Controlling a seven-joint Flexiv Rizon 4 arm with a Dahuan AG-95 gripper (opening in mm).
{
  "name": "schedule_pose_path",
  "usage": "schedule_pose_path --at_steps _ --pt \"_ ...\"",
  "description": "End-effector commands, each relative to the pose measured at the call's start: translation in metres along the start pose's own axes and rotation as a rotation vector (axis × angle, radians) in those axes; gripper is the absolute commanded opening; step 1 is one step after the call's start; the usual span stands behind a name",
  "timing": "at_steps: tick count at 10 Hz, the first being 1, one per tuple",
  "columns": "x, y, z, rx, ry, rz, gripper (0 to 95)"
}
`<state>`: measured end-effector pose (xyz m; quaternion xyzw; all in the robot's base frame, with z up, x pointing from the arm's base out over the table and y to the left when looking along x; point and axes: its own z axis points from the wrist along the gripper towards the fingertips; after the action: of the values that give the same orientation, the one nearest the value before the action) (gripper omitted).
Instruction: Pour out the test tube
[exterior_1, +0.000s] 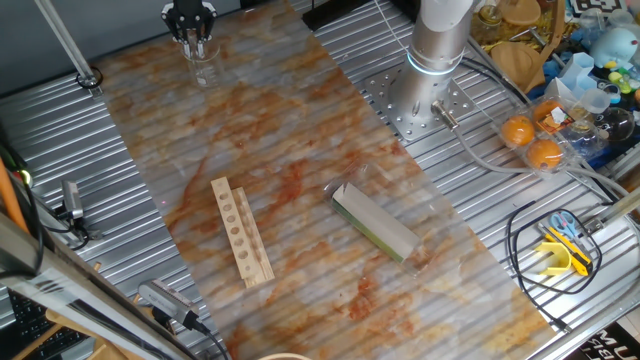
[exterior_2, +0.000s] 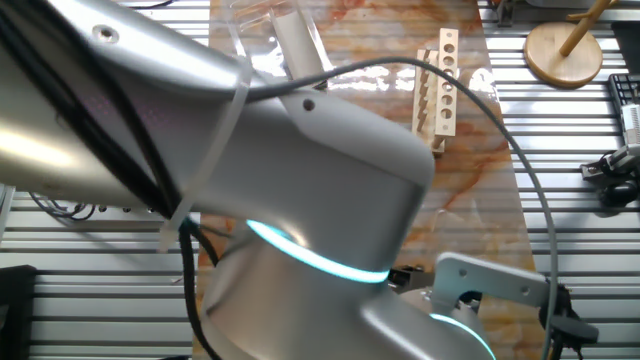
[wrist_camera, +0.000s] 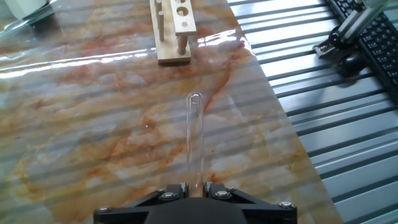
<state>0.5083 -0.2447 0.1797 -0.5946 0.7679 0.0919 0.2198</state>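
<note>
The black two-finger gripper (wrist_camera: 194, 190) is closed on one end of a clear glass test tube (wrist_camera: 194, 134), which projects forward over the orange-marbled table mat (wrist_camera: 93, 124). In the fixed view a clear glass beaker (exterior_1: 204, 68) appears to sit just beneath the fingers, though it is faint. The thin, smooth tube, pinched only at its end, could slip or crack. A light wooden tube rack (exterior_1: 241, 231) lies well apart. A mistimed tilt may spill past the beaker.
</note>
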Motion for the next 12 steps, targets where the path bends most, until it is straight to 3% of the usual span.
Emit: schedule_pose_path --at_steps 1,12 --pt "-0.0005 0.0008 -0.0001 0.004 -0.006 0.002 0.0" --pt "-0.0010 0.0005 -0.0012 0.023 -0.035 0.001 0.0"
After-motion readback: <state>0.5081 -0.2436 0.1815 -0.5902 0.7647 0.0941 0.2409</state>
